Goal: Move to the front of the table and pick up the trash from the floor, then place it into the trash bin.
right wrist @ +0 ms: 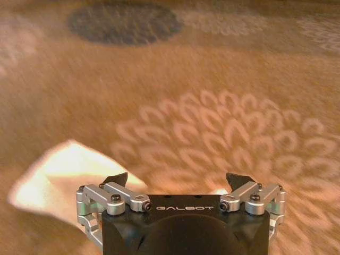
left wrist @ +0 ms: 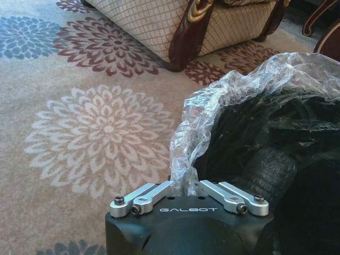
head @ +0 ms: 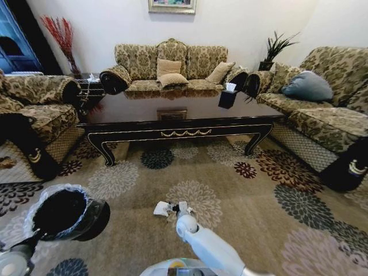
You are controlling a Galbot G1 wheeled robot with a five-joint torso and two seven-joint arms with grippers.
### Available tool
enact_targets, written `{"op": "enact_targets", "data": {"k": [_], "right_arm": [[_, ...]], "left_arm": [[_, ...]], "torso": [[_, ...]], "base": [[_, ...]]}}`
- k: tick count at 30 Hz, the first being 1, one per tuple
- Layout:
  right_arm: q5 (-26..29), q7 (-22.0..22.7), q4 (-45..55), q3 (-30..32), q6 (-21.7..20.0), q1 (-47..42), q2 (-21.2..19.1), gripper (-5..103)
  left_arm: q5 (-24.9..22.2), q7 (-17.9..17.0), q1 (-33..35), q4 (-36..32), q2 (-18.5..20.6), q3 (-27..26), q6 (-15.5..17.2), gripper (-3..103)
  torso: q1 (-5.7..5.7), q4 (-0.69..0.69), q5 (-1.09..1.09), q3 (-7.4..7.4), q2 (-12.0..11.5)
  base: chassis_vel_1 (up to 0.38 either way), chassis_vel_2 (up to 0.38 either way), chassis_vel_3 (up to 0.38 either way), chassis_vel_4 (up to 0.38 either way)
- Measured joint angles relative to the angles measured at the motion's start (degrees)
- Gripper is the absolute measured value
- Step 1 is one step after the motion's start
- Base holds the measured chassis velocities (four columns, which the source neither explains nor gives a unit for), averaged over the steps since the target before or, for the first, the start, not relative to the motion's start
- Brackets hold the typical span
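right claw spread over floor scrap

right gripper (right wrist: 179,183) low over the floor (head: 241,201), jaws wide, nothing between them; a white piece of the trash (right wrist: 58,183) lies just beside its one finger. in the head view the trash (head: 163,209) sits by a pale medallion, near side of the table (head: 184,129). left gripper (left wrist: 187,183) pinched on the liner of the trash bin (head: 60,214), near left.

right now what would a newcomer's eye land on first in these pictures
First, the black trash bin held up at the lower left, the left claw shut on its crinkled clear liner. Next, the right claw, open, low over the flowered carpet beside a white paper scrap. Behind them the long dark table stands before the sofas.
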Motion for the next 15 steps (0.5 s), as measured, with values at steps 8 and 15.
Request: {"op": "enact_targets", "data": {"k": [8,15], "right_arm": [[-4.0,-2.3,-7.3,2.7,0.1,1.1,0.3,100],[-1.8,-7.3,-8.3,3.5,-0.6,1.4,-1.2,103]], "left_arm": [[0.1,0.3,0.0,-0.7,-0.7,1.0,0.0,2],[0.4,0.3,0.2,-1.6,-0.9,1.4,0.0,2]], "torso": [[0.0,0.01,0.0,0.0,0.0],[0.0,0.01,0.01,0.0,0.0]], "base": [[0.0,0.0,0.0,0.0],[0.0,0.0,0.0,0.0]]}}
